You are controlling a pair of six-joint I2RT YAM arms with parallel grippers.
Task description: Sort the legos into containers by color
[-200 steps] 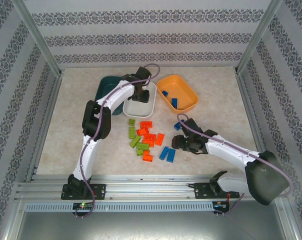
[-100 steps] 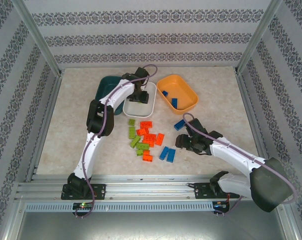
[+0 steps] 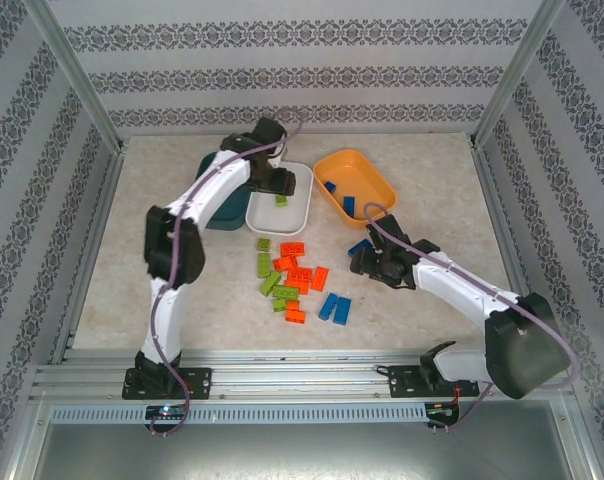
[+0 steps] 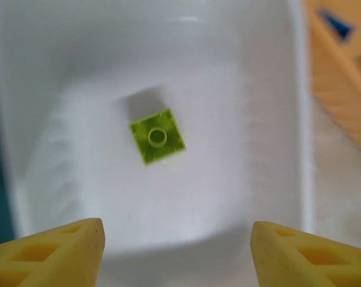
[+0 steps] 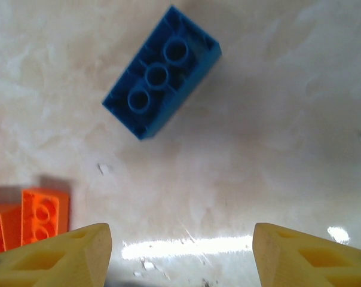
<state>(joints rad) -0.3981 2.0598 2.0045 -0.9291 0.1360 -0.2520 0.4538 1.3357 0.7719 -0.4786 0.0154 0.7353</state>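
A single lime green lego [image 4: 157,136] lies loose in the white tray [image 4: 252,89], ahead of my left gripper [image 4: 177,251], which hangs open above the tray's near wall. From above, that green lego [image 3: 280,199] shows in the white tray [image 3: 294,214] beside the left gripper [image 3: 270,182]. My right gripper [image 5: 180,251] is open and empty over bare table. A blue lego [image 5: 162,72] lies studs-down just beyond it; seen from above, this blue lego [image 3: 360,246] sits at the right gripper [image 3: 364,262]. The orange tray [image 3: 377,170] holds blue legos [image 3: 348,205]. The dark teal tray [image 3: 214,192] is partly hidden by the left arm.
Several orange-red and green legos [image 3: 288,276] lie mixed in the middle of the table, with two blue ones [image 3: 334,307] nearer the front. An orange-red lego [image 5: 44,215] lies left of my right fingers. Metal frame posts and patterned walls bound the table.
The green lego now lies free in the white tray and my left arm has risen. My right gripper has moved away from the blue pair toward the lone blue lego.
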